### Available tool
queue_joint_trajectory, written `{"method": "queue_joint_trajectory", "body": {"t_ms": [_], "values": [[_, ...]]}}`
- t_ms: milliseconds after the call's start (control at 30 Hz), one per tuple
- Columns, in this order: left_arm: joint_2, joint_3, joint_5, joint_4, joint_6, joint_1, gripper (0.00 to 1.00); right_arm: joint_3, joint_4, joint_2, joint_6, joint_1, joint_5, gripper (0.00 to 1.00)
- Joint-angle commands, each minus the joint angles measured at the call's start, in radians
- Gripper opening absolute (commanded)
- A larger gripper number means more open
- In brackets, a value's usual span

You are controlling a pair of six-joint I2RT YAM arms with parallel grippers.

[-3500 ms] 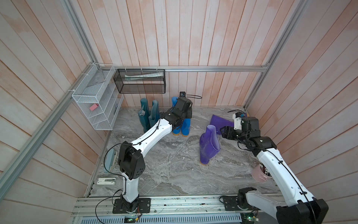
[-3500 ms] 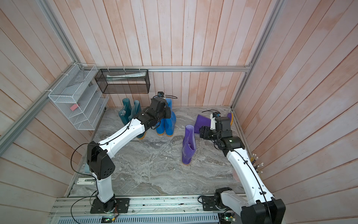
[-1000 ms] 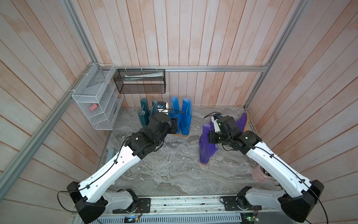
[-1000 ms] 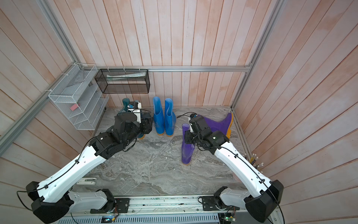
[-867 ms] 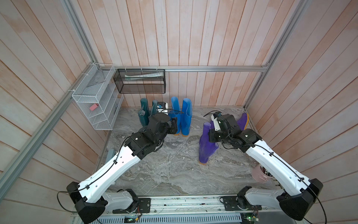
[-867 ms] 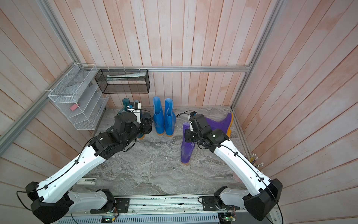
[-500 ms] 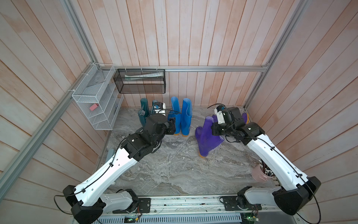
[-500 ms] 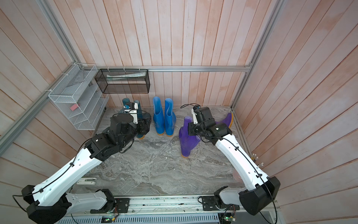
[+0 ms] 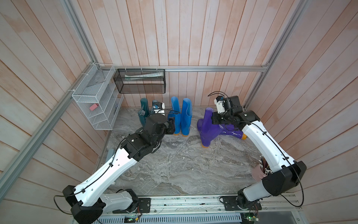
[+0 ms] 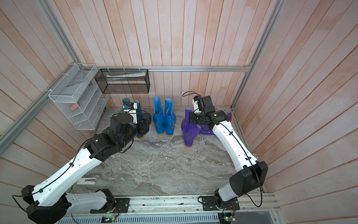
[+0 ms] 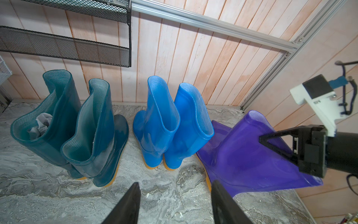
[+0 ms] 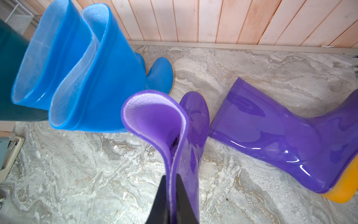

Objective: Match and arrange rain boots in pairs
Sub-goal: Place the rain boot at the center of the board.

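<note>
Two dark teal rain boots [image 9: 143, 114] [image 11: 77, 126] stand side by side at the back wall, with two bright blue rain boots [image 9: 182, 116] [image 11: 170, 124] upright beside them. My right gripper [image 12: 171, 175] [image 9: 214, 120] is shut on the rim of a purple rain boot [image 12: 155, 116] [image 9: 208, 130], which leans over with its sole low by the floor. A second purple rain boot [image 12: 271, 131] [image 9: 232, 132] lies on its side just behind it. In front of the blue pair, my left gripper [image 11: 175, 183] [image 9: 171, 126] is open and holds nothing.
A white wire rack [image 9: 96, 104] hangs on the left wall and a black mesh basket [image 9: 139, 81] on the back wall. A pink cup of pencils [image 9: 259, 172] stands front right under my right arm. A white strip [image 10: 86, 181] lies front left.
My right gripper has carried the purple boot back, tipping it beside the lying purple boot. The left arm has pulled back a little from the blue pair.
</note>
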Motion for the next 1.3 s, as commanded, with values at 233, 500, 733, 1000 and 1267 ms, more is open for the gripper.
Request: {"method": "queue_joint_trajectory", "body": {"t_ms": [233, 500, 733, 1000, 1267], "values": [[-0.026, -0.021, -0.019, -0.013, -0.008, -0.001, 0.6, 0.162, 0.081, 0.104, -0.058, -0.048, -0.066, 0.01], [-0.038, -0.036, -0.032, -0.016, -0.01, -0.001, 0.61, 0.272, 0.068, 0.208, -0.067, -0.053, -0.065, 0.01], [-0.048, -0.05, -0.035, -0.016, -0.011, 0.0, 0.61, 0.362, 0.047, 0.294, -0.07, -0.055, -0.051, 0.01], [-0.049, -0.056, -0.038, -0.019, -0.012, -0.001, 0.62, 0.398, 0.049, 0.356, -0.065, -0.056, -0.072, 0.01], [-0.044, -0.056, -0.038, -0.018, -0.012, 0.0, 0.62, 0.392, 0.059, 0.377, -0.055, -0.055, -0.098, 0.01]]}}
